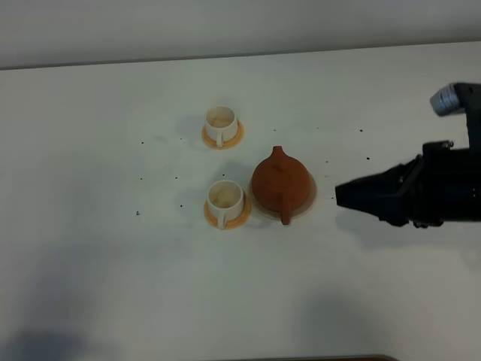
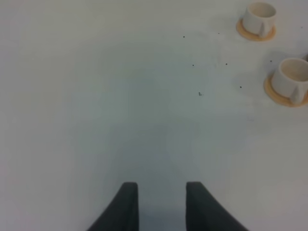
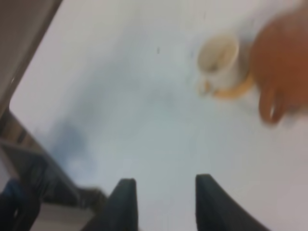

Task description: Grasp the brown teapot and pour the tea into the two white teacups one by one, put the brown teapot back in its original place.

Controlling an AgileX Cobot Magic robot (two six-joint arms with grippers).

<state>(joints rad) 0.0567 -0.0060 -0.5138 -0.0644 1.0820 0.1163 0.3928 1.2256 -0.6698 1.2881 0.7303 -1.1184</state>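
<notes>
Brown teapot [image 1: 280, 183], a squat round vessel of reddish-brown clay with a stubby handle, is seen from the high camera seated on a flat round beige coaster [image 1: 309, 198] near the middle of a white table [image 1: 113, 286]. Just beside it stands a small white cylindrical near teacup [image 1: 225, 198] on a round orange saucer [image 1: 239, 217]; a matching far teacup [image 1: 222, 122] is set farther back on its own saucer. The tabletop is dotted with small dark specks and is bounded at the back by a pale grey wall [image 1: 225, 22]. The black right gripper [image 1: 340, 195] is held near the teapot, apart from it.

In the left wrist view the left gripper [image 2: 157, 185] is shown above bare table with its jaws parted and nothing between them; both teacups are visible well away.

In the right wrist view, which is blurred, the right gripper [image 3: 163, 180] is likewise spread and empty. The teapot and the near teacup lie beyond it, and past the table's edge dim, dark room furnishings can be made out.
</notes>
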